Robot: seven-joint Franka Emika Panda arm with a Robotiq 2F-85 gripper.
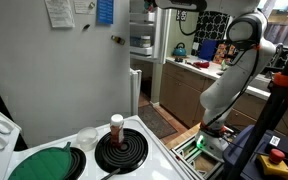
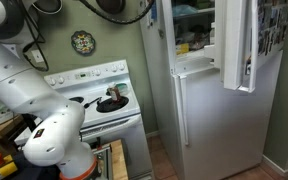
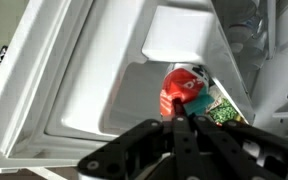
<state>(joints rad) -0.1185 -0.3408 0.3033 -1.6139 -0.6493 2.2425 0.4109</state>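
"One arm only, is it? Where has it gone?"

"Up high. The fridge (image 2: 209, 110) stands with its top door (image 2: 246, 45) wide open, and the arm (image 1: 234, 70) reaches up into the freezer (image 3: 94, 90)."

"What's in there?"

"Not much that I can make out. A red bag (image 3: 184, 85) sits toward the back right corner. A green pack (image 3: 222, 112) is tucked against its right side, by the wall."

"And the tool?"

"The tool (image 3: 182, 125) points straight at the red bag. In the wrist view the bag lies dead ahead, just past the fingertips and a touch to the right. The fingers look pressed together, with nothing between them."

"Touching the bag?"

"I can't tell. The tips overlap its lower edge in that view, but there may be a gap."

"Which way does the bag run?"

"It looks lumpy, about as tall as it is wide, so I see no clear long axis."
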